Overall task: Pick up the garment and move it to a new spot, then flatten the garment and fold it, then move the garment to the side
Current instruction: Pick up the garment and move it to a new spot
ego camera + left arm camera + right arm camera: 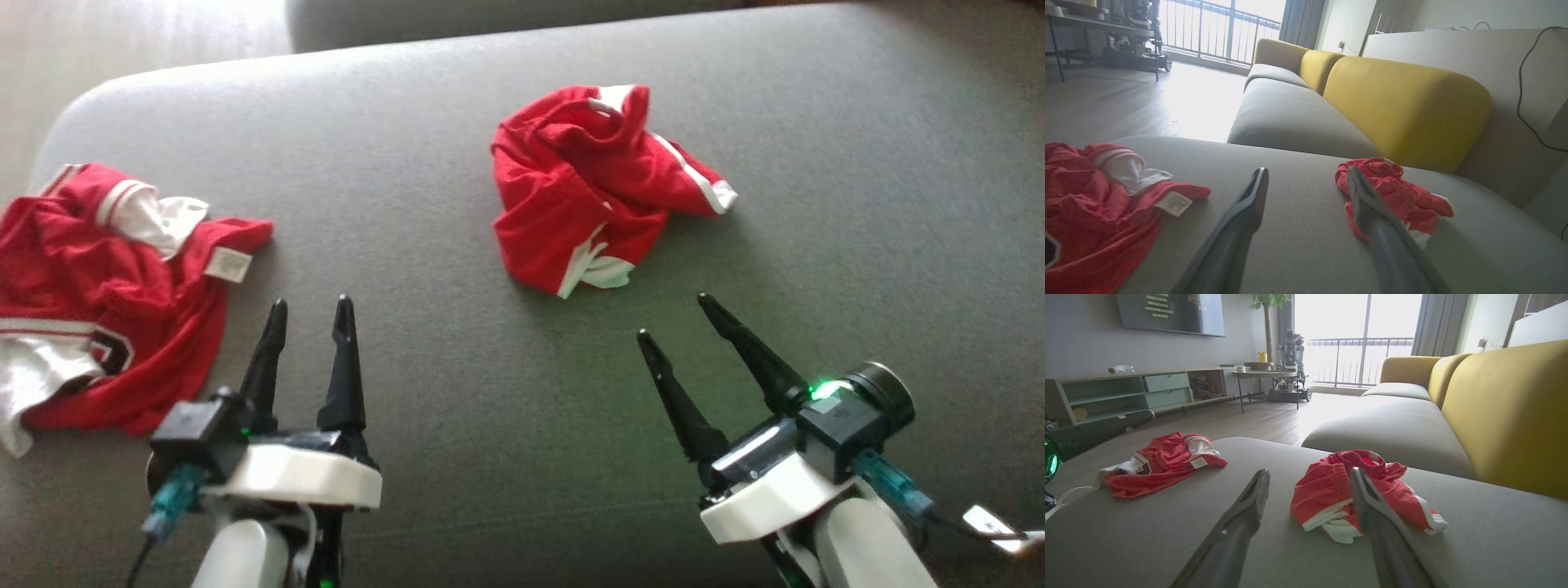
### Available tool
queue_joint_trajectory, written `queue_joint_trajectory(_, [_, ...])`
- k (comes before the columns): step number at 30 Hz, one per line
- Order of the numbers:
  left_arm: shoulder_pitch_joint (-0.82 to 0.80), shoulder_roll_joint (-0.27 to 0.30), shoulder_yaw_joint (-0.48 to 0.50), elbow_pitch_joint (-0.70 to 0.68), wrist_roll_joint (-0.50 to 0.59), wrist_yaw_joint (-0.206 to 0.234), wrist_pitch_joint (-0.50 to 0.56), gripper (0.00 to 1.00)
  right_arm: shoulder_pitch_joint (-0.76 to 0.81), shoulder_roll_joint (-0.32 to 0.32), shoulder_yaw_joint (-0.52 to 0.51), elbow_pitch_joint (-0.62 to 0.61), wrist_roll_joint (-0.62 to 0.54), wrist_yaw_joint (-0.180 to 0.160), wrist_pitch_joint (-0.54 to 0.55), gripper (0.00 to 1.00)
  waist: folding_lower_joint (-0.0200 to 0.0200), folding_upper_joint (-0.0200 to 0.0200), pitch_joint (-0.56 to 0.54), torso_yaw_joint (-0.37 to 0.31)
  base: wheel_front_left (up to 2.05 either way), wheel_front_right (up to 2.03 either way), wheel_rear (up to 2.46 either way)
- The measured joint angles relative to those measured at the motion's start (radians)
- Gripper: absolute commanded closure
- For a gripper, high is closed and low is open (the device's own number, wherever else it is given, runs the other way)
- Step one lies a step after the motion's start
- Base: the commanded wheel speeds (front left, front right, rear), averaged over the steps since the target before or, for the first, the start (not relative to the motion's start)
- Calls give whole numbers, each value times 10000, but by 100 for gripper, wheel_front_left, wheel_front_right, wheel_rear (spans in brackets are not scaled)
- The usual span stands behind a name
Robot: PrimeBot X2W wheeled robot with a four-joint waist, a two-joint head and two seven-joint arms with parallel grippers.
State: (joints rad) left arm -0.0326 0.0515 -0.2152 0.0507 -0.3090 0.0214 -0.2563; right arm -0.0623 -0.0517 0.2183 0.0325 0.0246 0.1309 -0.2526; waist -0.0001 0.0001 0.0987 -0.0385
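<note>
Presently catalogued, from the tools outward:

1. Left gripper (310, 314) – two dark fingers spread apart, nothing between them, poised over the grey seat cushion (490, 457) at the lower left of the head view. Seen also from its own wrist camera (1307, 171), with bare grey fabric in the gap.

2. Right gripper (674, 318) – fingers parted wide, empty, angled up and to the left at the lower right; a green light glows on its wrist housing. Its own wrist camera (1310, 473) looks along the fingers.

3. Red jersey (106, 302) – white trim and a white label (229, 264), lying rumpled at the cushion's left edge, just beside the left gripper and not touching it.

4. Crumpled red garment (571, 196) – white stripes, bunched in a heap near the middle of the cushion, ahead of the right gripper, clear of both tools and well apart from the jersey.

5. Yellow backrest (1404, 106) – behind the cushion, to the right of the heap.
</note>
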Motion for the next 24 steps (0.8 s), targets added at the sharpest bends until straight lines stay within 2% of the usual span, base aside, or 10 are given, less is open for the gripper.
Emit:
queue_joint_trajectory(1, [0, 0, 0, 0, 0, 0, 0, 0, 0, 0, 0, 0, 0, 0, 0, 0, 0, 0, 0, 0, 0, 0, 0])
queue_joint_trajectory(2, [278, -2, -4, -192, 232, 245, -2, 0, 95, 13, -236, 2, -75, 0, 0, 0, 0, 0, -101, 151, 0, 0, 0])
queue_joint_trajectory(7, [1018, 0, 54, -529, 493, 683, -2, 0, 424, 12, -1262, 19, -159, 0, 0, 0, 0, 0, -362, 351, 0, 0, 0])
queue_joint_trajectory(15, [1897, 8, 341, -848, 782, 953, -2, 0, 1338, 40, -2378, 123, -17, 0, 0, 0, 0, 0, -827, 413, 0, 0, 0])
queue_joint_trajectory(24, [2173, 12, 510, -995, 1210, 1106, -2, 0, 1445, 86, -2424, 159, 33, 0, 0, 0, 0, 0, -920, 223, 0, 0, 0])
